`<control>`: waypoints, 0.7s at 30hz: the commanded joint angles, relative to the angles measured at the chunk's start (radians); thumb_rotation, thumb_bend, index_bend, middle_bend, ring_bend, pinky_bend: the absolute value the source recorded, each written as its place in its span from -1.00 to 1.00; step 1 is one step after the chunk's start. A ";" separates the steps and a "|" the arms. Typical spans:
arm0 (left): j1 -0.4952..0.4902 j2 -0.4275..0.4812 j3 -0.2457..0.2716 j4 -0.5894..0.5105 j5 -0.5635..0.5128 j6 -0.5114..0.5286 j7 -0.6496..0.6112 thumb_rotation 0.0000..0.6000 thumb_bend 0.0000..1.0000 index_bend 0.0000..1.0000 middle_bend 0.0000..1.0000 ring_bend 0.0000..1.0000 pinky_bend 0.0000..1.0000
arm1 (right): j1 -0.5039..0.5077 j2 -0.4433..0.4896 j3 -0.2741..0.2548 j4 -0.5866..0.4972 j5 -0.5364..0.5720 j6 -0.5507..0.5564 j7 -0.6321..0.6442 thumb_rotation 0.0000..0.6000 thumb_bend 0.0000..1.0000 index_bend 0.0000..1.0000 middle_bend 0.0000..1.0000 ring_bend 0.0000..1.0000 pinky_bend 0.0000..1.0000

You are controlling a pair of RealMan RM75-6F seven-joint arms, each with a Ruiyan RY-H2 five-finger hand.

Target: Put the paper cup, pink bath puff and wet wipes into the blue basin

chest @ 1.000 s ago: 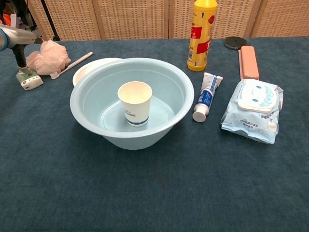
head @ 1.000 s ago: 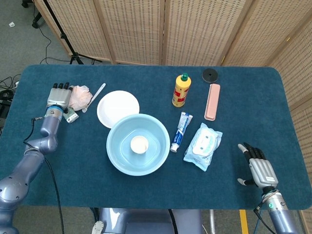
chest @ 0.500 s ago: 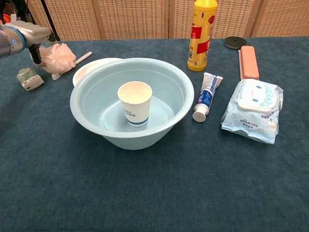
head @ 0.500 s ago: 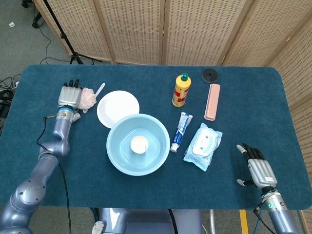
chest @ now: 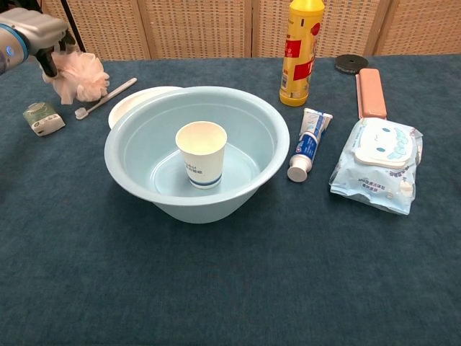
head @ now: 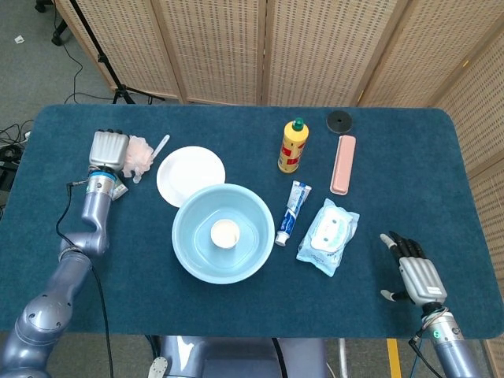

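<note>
While my left hand point(head: 109, 146) grips the bath puff point(head: 139, 154) at far left in the head view, my right hand point(head: 415, 269) rests spread, holding nothing. Cup point(head: 225, 233) stands inside basin point(head: 189, 252); wipes point(head: 328, 235) lie just right of the toothpaste point(head: 292, 211). Chest view: left hand point(chest: 34, 32) holds puff point(chest: 78, 74) just above the toothbrush point(chest: 105, 97); cup point(chest: 202, 153) upright in basin point(chest: 130, 167); wipes point(chest: 377, 163) on the table.

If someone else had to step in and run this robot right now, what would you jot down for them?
Left robot hand: holds the pink bath puff, raised at the table's far left.
Right robot hand: open, holding nothing, at the near right.
Done: paper cup stands upright in the blue basin.
Left: carry the puff into the basin, then the wet wipes, which lie right of the basin beside the toothpaste tube.
</note>
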State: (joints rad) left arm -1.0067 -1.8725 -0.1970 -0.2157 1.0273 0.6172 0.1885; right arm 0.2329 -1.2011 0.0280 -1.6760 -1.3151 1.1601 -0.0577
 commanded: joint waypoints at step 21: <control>0.151 0.534 -0.067 -1.215 0.125 0.490 0.217 1.00 -0.20 0.60 -0.11 -0.25 -0.19 | -0.013 0.034 -0.018 -0.058 -0.099 0.050 0.045 1.00 -0.89 -0.94 -1.00 -1.00 -1.00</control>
State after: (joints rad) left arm -0.9100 -1.4744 -0.2646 -1.1615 1.1104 1.0024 0.3027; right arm 0.2196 -1.1668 0.0101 -1.7341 -1.4144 1.2106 -0.0133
